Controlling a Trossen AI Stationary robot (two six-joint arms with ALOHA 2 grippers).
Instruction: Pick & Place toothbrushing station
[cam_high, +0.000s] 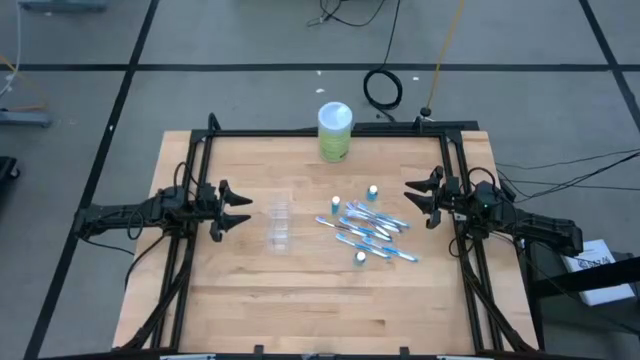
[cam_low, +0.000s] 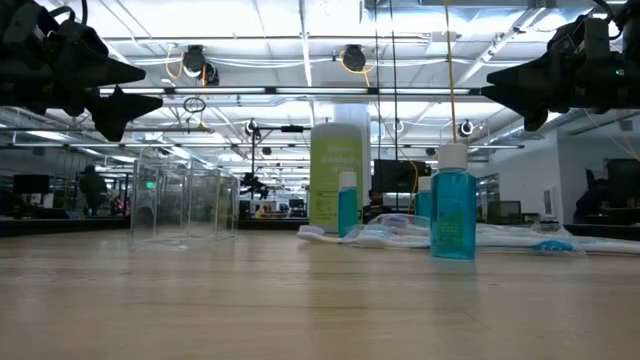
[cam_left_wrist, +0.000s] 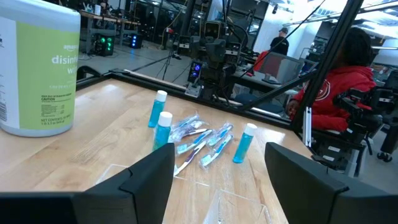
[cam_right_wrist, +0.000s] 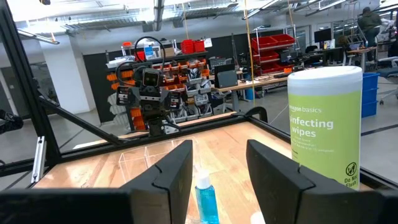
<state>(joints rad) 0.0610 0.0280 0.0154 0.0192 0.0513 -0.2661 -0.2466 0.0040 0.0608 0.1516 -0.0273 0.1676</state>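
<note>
A small clear plastic box (cam_high: 280, 225) lies on the wooden table left of centre; it also shows in the low view (cam_low: 185, 205). Several blue-and-white toothbrushes (cam_high: 368, 230) lie in a heap right of centre, with three small teal tubes with white caps around them (cam_high: 373, 191) (cam_high: 335, 205) (cam_high: 361, 258). They show in the left wrist view too (cam_left_wrist: 202, 143). My left gripper (cam_high: 238, 209) hovers open at the table's left, left of the box. My right gripper (cam_high: 420, 198) hovers open at the right, right of the toothbrushes. Both are empty.
A green canister of disinfecting wipes with a white lid (cam_high: 335, 131) stands at the table's far edge, behind the heap. A black frame (cam_high: 320, 131) runs along the table's far and side edges. A person in a red top (cam_left_wrist: 339, 93) sits beyond the right edge.
</note>
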